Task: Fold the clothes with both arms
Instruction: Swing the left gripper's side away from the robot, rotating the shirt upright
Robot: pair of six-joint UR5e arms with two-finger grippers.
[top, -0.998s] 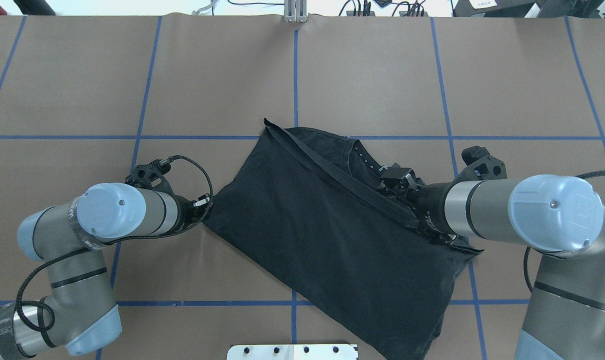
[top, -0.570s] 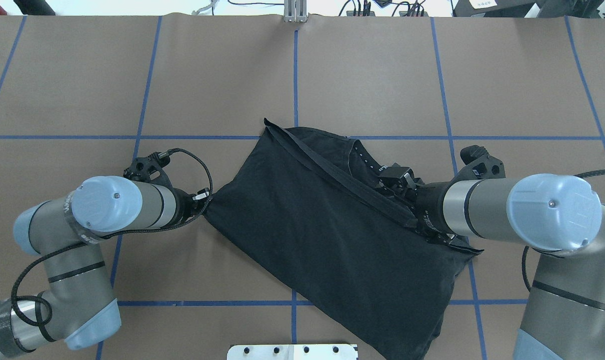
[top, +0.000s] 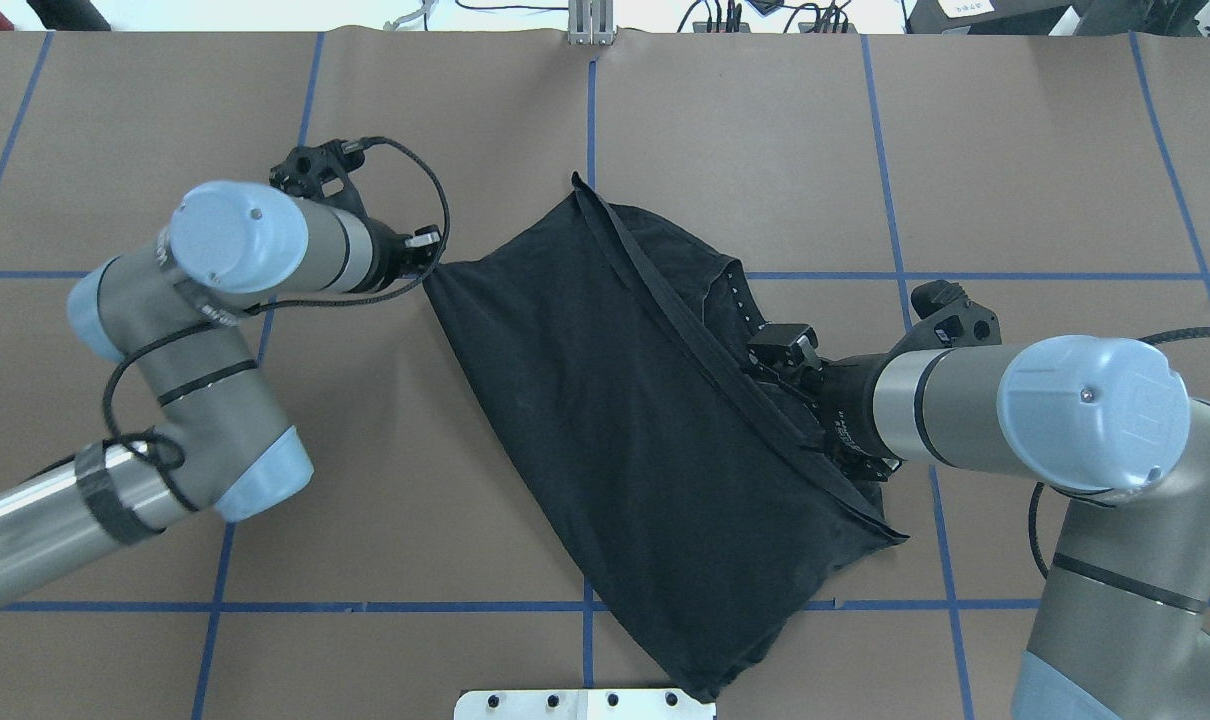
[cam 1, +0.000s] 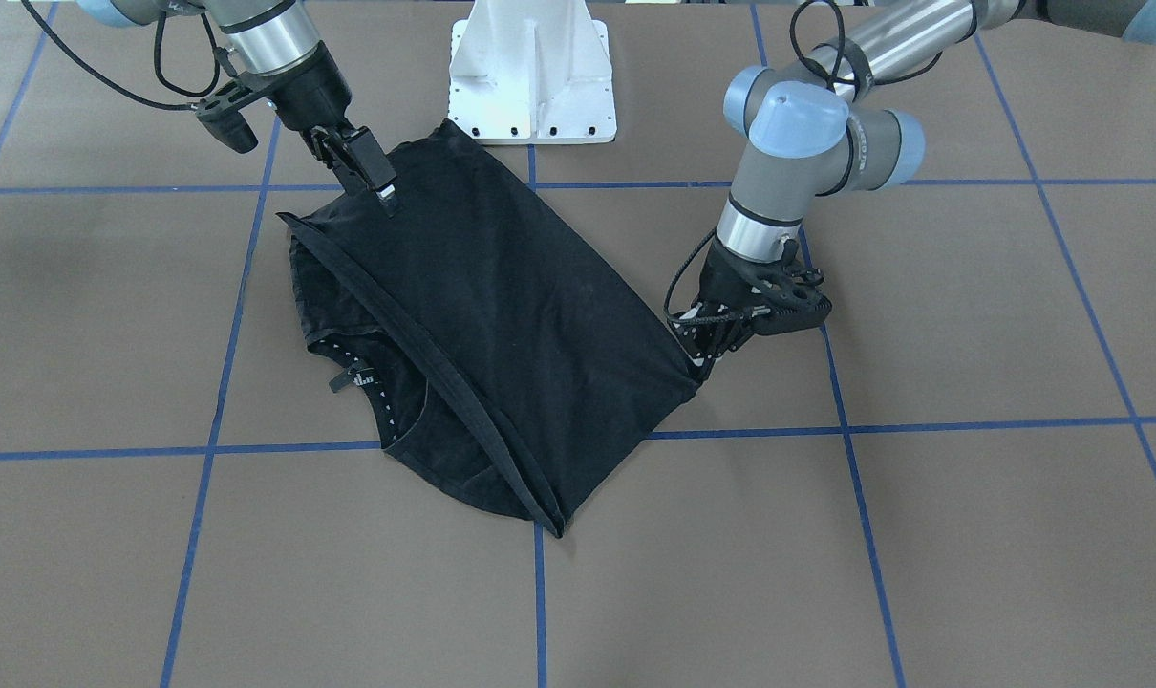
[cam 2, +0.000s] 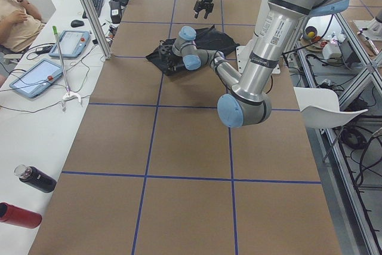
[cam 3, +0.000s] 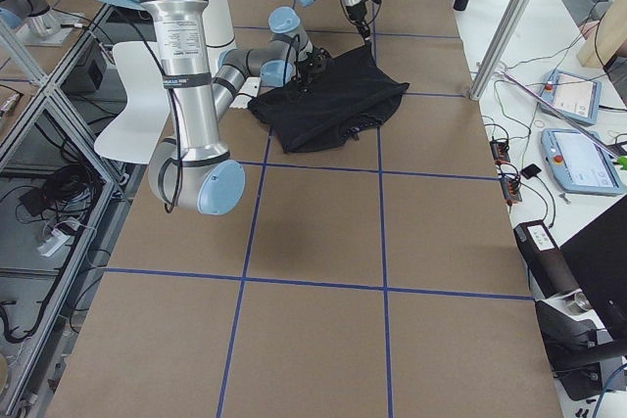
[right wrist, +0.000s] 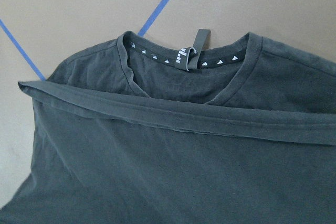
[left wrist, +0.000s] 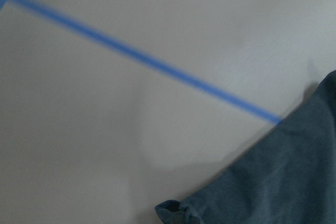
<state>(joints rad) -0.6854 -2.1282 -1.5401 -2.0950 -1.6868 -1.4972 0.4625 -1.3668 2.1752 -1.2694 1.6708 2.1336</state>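
The black T-shirt (top: 615,420) lies folded on the brown table, graphic hidden. Its hem band (top: 685,330) runs diagonally across it, and the collar with a small white logo (right wrist: 184,56) shows beyond it. My left gripper (top: 433,262) is shut on the shirt's left corner; in the front view it (cam 1: 700,368) is raised above the table. My right gripper (top: 770,350) stands at the shirt's right side edge near the collar; its fingers are open. The shirt (cam 1: 502,306) lies on the table, held only at its left corner. The wrist views show cloth, no fingers.
The white pedestal base (cam 1: 530,76) stands at the near table edge, right by the shirt's lower end (top: 685,680). Blue tape lines (top: 590,130) grid the table. An operators' bench with tablets (cam 2: 33,79) and bottles (cam 2: 36,179) runs along the far side.
My left gripper has moved away from the robot with the shirt's corner. The shirt has swung with it and turned steeper. My right gripper has shifted slightly left.
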